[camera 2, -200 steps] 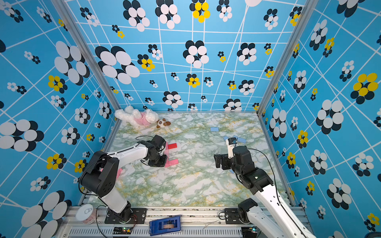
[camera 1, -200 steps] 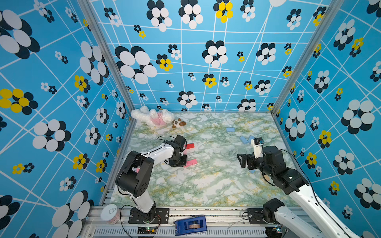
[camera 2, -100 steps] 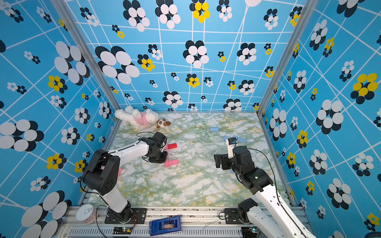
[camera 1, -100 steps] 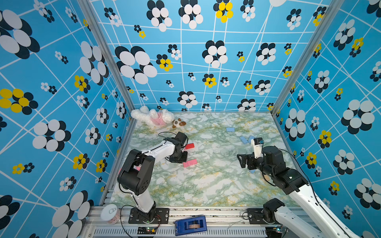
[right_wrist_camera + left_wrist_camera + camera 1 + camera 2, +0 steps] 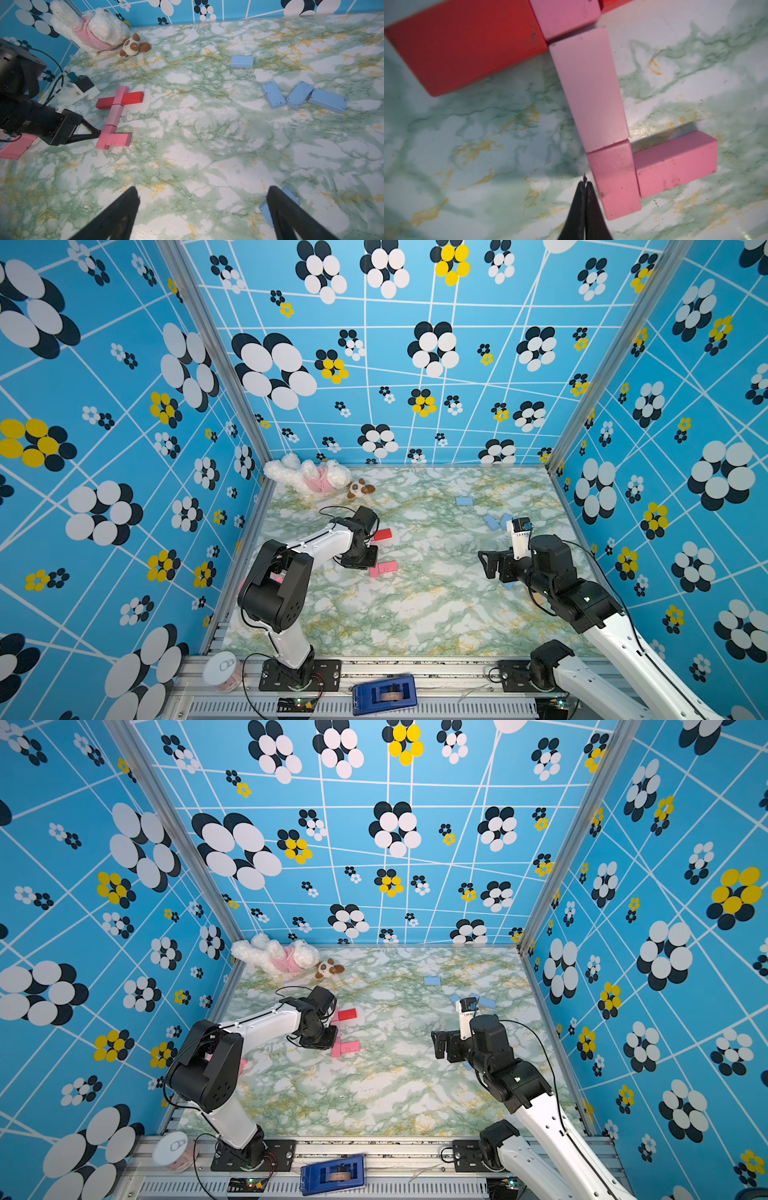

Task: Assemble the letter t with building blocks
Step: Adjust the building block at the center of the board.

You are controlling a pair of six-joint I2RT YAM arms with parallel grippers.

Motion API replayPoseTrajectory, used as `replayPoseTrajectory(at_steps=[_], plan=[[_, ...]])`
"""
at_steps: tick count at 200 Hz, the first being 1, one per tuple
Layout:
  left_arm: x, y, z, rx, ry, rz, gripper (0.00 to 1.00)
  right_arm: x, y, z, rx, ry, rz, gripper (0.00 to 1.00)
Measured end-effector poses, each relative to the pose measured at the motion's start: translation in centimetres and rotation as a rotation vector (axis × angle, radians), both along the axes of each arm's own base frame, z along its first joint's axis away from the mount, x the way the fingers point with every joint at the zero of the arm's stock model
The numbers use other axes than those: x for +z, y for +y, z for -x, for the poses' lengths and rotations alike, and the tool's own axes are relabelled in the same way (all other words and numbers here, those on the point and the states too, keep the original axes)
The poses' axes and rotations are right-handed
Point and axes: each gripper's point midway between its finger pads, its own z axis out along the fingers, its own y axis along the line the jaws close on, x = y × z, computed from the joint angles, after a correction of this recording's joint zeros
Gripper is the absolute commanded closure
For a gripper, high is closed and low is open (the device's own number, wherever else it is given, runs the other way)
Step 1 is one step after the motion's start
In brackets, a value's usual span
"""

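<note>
The building blocks lie flat in a t shape: two red blocks (image 5: 133,97) form the crossbar across a column of pink blocks (image 5: 115,113), and one pink block (image 5: 118,139) lies sideways as a foot. In the left wrist view, a red block (image 5: 467,45), the pale pink column (image 5: 589,89) and the foot (image 5: 675,164) show close up. My left gripper (image 5: 584,185) is shut and empty, its tip right beside the lowest column block (image 5: 614,180). My right gripper (image 5: 202,193) hangs open and empty over bare table, far to the right of the t (image 5: 384,568).
Several loose light blue blocks (image 5: 299,95) lie at the back right, and one (image 5: 265,212) is by my right finger. A spare pink block (image 5: 15,146) sits under the left arm. A white-and-pink plush toy (image 5: 309,479) and a small brown-white plush (image 5: 359,488) fill the back left corner.
My left wrist has shifted slightly toward the back, with the gripper staying shut beside the pink column. The blocks and the right arm have not moved.
</note>
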Motion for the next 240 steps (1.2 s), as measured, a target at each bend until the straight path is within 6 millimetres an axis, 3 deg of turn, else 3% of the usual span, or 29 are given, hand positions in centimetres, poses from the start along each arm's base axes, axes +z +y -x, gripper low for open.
replayPoseTrajectory(at_steps=[25,48,75,102,119,136,169,240], plan=[[1.4,1.0,-0.3,0.028,-0.04,0.004,0.89,0.0,0.0,0.0,0.0,0.0,0.0,0.01],[4.9,1.7,-0.9,0.055,-0.139,0.035,0.82,-0.1,0.0,0.0,-0.002,0.003,0.002,0.01],[11.1,2.0,-1.5,0.071,-0.332,0.106,0.55,-0.3,-0.1,-0.2,-0.014,0.02,0.012,0.01],[19.1,2.8,-1.8,0.09,-0.602,0.194,0.26,0.2,-0.5,-0.5,-0.05,0.04,0.017,0.01],[23.5,3.8,-1.5,0.1,-0.76,0.23,0.16,0.8,-0.9,-0.7,-0.084,0.054,0.019,0.01],[26.4,4.5,-1.1,0.102,-0.867,0.241,0.11,1.4,-1.3,-0.9,-0.123,0.075,0.022,0.01],[28.7,5.3,-0.5,0.071,-0.966,0.213,0.07,1.5,-2.2,-1.1,-0.207,0.146,0.048,0.01],[32.1,6.4,1.8,-0.001,-1.157,0.181,0.0,-0.7,-4.2,-0.3,-0.338,0.281,0.12,0.01]])
